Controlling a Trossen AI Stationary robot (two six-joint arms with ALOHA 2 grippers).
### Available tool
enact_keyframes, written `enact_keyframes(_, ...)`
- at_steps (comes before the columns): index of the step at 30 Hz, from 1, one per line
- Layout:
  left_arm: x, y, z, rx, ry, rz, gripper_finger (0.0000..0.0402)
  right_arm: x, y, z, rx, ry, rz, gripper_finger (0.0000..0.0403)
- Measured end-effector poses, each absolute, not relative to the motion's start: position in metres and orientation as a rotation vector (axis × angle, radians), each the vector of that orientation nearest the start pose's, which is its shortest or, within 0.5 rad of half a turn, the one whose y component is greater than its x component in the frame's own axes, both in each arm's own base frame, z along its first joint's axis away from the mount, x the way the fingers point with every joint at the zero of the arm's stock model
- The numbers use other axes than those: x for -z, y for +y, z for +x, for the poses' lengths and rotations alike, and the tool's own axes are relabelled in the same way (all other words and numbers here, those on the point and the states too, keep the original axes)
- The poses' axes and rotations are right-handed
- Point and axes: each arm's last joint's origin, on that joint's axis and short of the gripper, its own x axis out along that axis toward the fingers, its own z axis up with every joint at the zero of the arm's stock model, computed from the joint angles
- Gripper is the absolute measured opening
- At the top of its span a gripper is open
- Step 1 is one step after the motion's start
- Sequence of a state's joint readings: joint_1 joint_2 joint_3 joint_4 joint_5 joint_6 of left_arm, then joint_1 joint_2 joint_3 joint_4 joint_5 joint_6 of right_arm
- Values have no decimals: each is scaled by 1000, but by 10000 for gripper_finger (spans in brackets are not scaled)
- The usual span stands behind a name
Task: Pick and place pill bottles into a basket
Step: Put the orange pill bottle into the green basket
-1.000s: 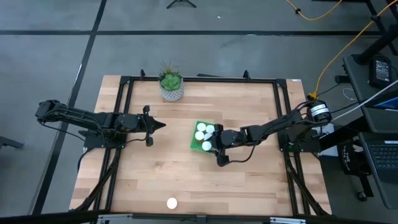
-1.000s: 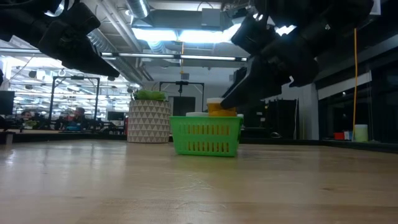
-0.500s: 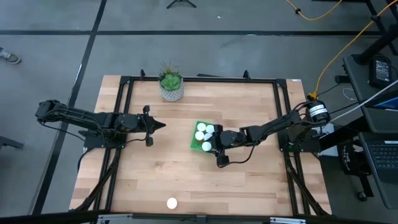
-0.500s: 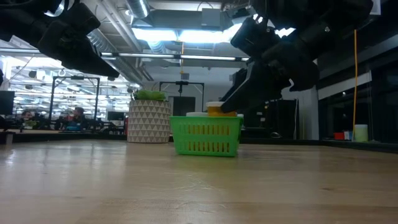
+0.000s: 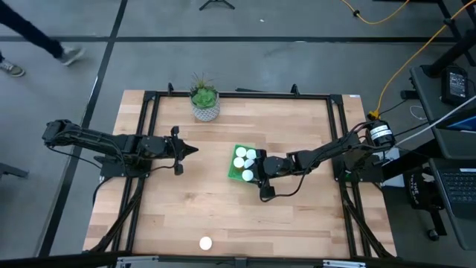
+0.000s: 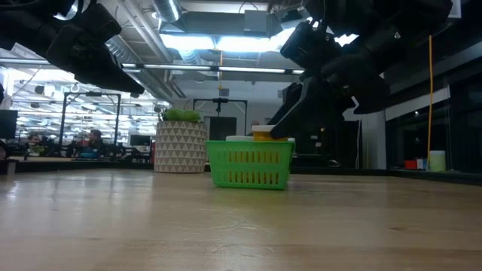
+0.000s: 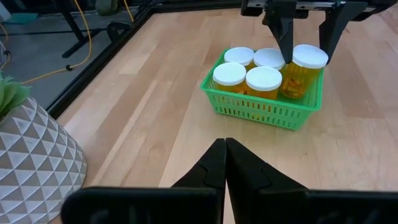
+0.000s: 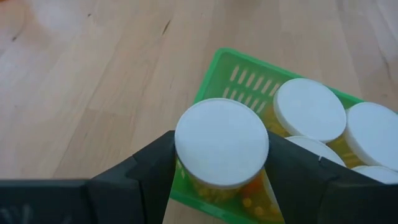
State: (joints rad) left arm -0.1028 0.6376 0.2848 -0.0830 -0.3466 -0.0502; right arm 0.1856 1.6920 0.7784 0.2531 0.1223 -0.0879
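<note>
The right end effector grips an upright pill bottle directly over the basket; the left end effector, shut and empty, waits well aside.

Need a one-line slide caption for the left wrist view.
Right gripper lowers fifth pill bottle into green basket.

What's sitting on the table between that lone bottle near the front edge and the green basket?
Nothing: the high view shows only bare wood between the lone pill bottle and the basket.

Five pill bottles in the basket (sixth stands well apart).
</note>
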Motion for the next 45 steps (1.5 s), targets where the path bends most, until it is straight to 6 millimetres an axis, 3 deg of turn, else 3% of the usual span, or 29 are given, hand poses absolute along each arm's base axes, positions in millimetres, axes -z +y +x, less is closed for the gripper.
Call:
enact_keyframes(8,-192,-5,145,-250,420,48,3,-149,56,320,-94,655,-199,237)
enact_keyframes(20,-192,-5,145,-250,420,48,2,-148,56,320,-100,662,-208,288)
enact_keyframes(37,-192,-5,145,-246,423,40,2,-162,55,314,-90,673,-182,285)
enact_keyframes(45,-192,-5,145,-245,423,40,3,-187,55,306,-107,605,-174,284)
